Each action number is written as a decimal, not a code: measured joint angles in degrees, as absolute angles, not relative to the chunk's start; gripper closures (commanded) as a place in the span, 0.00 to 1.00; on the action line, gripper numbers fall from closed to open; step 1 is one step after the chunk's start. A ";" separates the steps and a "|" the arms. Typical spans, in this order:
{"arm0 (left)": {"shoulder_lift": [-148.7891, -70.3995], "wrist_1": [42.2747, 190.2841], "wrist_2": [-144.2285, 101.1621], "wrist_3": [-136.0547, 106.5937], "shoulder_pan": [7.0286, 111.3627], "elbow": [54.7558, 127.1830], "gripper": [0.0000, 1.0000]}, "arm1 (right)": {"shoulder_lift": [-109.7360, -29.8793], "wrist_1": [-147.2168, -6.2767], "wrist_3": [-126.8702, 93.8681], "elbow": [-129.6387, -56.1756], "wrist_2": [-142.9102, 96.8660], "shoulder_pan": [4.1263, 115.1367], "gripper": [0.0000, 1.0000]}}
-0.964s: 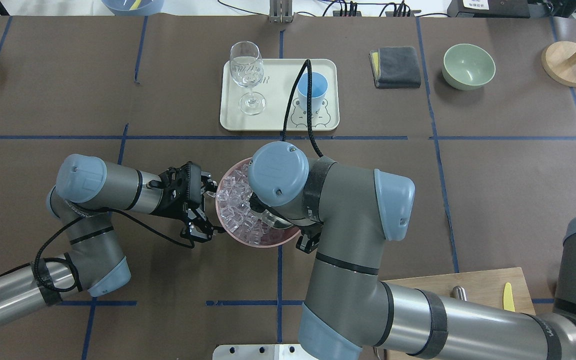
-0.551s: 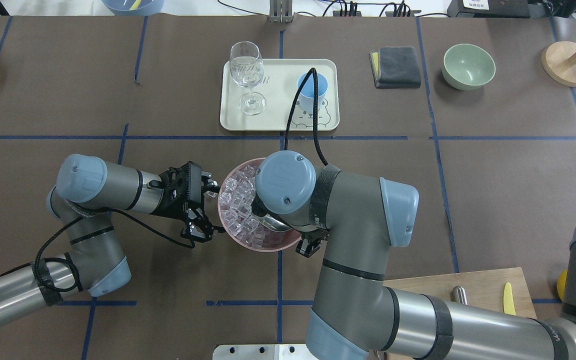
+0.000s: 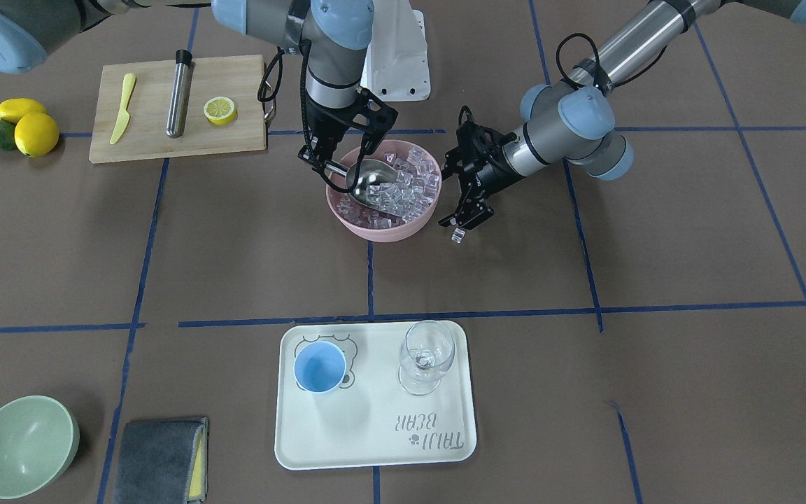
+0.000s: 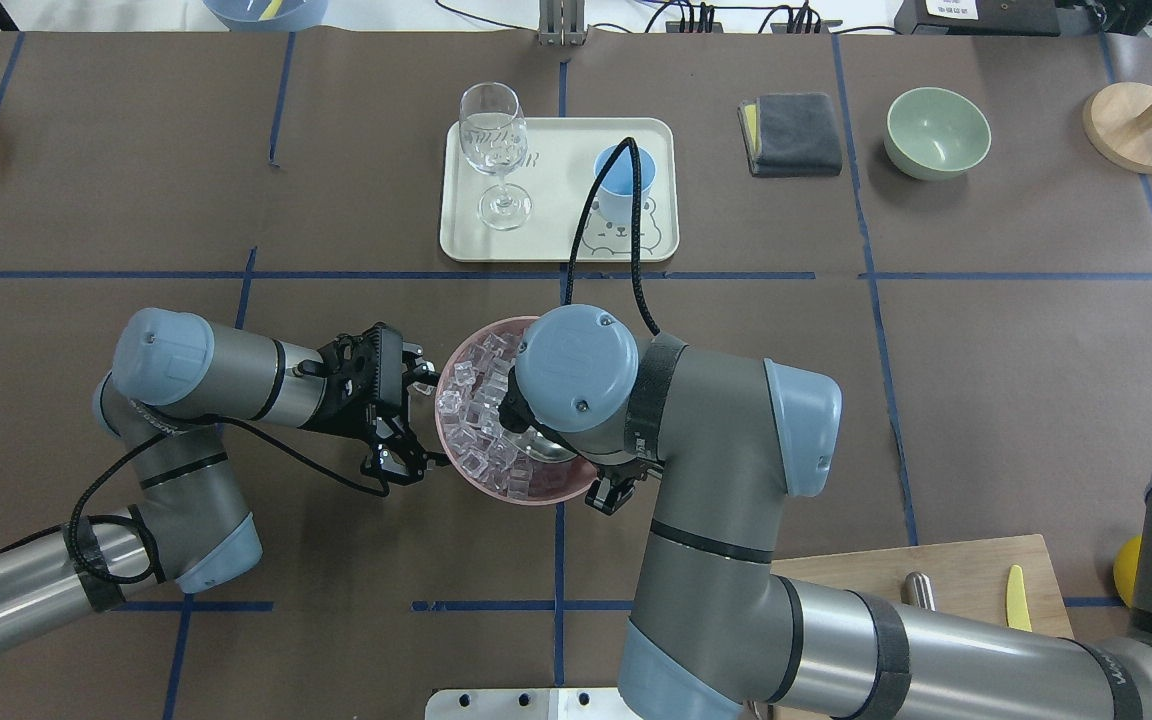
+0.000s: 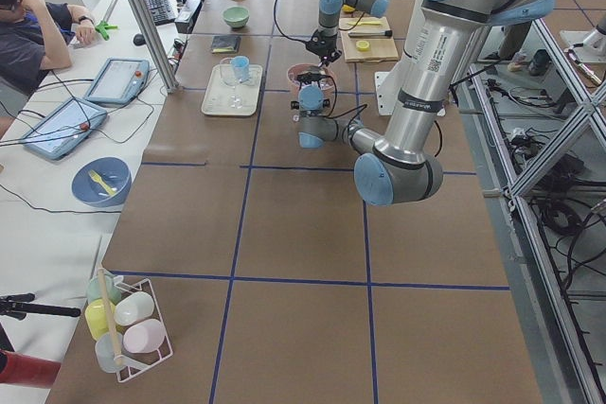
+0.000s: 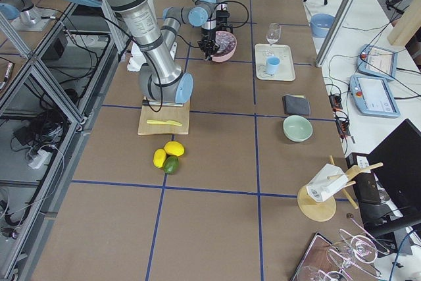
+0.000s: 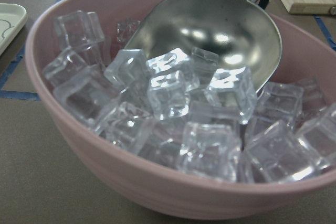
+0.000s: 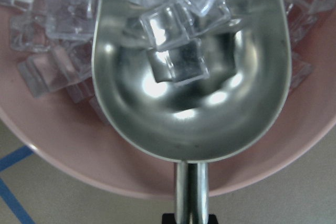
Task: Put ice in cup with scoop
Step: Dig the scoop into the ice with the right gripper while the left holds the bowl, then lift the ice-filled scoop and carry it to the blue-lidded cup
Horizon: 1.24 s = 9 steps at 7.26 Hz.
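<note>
The ice (image 3: 410, 183) fills a pink bowl (image 3: 383, 234) at mid-table. It also shows in the overhead view (image 4: 471, 420) and the left wrist view (image 7: 173, 93). My right gripper (image 3: 319, 164) is shut on the handle of the steel scoop (image 3: 368, 178). The scoop's trough (image 8: 194, 114) lies in the bowl with its mouth against the ice, and one or two cubes (image 8: 173, 51) sit inside. My left gripper (image 4: 426, 420) is open at the bowl's left rim. The light-blue cup (image 3: 320, 369) stands empty on a cream tray (image 3: 375, 434).
A clear stemmed glass (image 3: 427, 357) shares the tray. A cutting board (image 3: 165, 140) holds a yellow knife, a steel cylinder and a lemon half. Lemons and an avocado (image 3: 15, 126) lie beside it. A green bowl (image 3: 22, 444) and a grey cloth (image 3: 158, 458) sit near the far edge.
My right wrist has moved a little right and toward the robot, shifting the scoop in the ice. The left arm has not moved.
</note>
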<state>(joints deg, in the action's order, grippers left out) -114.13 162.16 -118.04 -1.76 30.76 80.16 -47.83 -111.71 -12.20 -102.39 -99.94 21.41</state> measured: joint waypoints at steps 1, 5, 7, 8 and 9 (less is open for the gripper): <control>-114.15 162.16 -118.04 -1.76 30.76 80.13 0.00 | -48.56 -111.51 -12.24 -103.83 -100.07 21.73 1.00; -114.48 162.16 -118.04 -1.76 30.76 79.70 0.00 | -49.74 -112.07 -12.30 -107.71 -101.08 23.65 1.00; -114.52 162.16 -118.04 -1.76 30.76 79.64 0.00 | -49.44 -114.11 -13.16 -109.61 -103.69 25.87 1.00; -114.52 162.16 -118.04 -1.76 30.76 79.63 0.00 | -49.25 -115.25 -14.69 -110.31 -105.30 27.33 1.00; -114.52 162.18 -118.04 -1.74 30.76 79.63 0.00 | -49.15 -115.80 -16.77 -110.64 -106.99 28.86 1.00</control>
